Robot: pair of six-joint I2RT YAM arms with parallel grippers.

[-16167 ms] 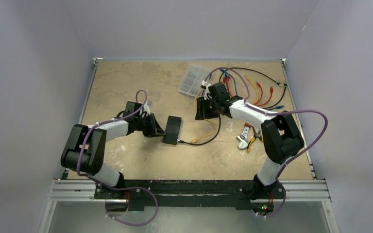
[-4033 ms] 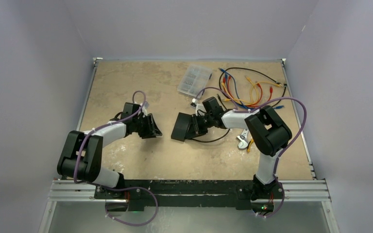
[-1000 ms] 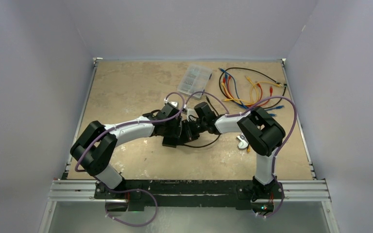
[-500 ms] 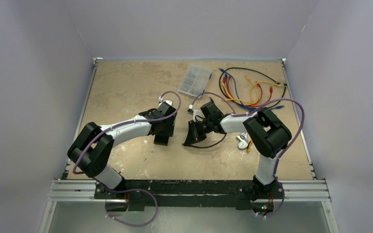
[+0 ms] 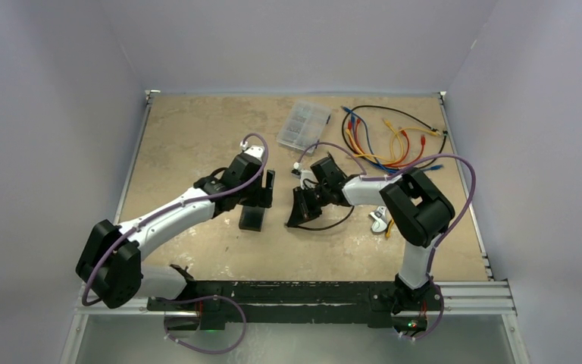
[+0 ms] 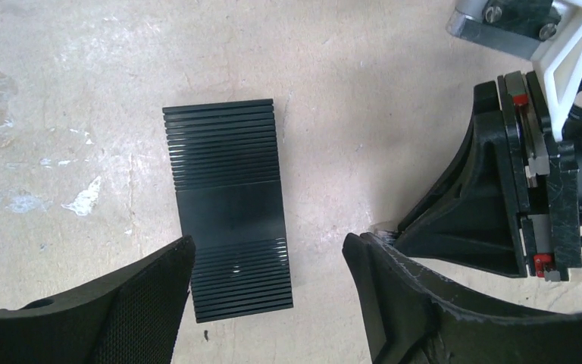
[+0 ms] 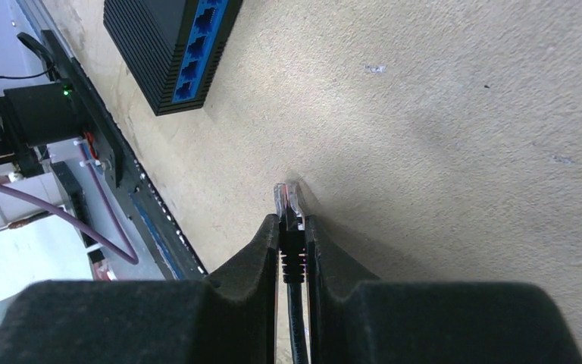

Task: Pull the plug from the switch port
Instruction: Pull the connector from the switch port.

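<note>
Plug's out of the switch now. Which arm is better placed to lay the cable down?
Right. The right gripper is shut on the plug, whose clear tip pokes past the fingertips, apart from the switch. The left gripper hangs open over the switch, holding nothing.

Matte black switch (image 6: 229, 208): fine ribs at both ends of top, smooth band mid; port face bright blue. Clear plug (image 7: 288, 199) w/ black boot & cord. Tan bench (image 5: 189, 129), mottled w/ pale blotches. Far-right corner: cable bundle (image 5: 394, 140) in red, orange, yellow, blue, black. Black left pincer (image 6: 267, 250) & right pincer (image 7: 292, 224).
</note>
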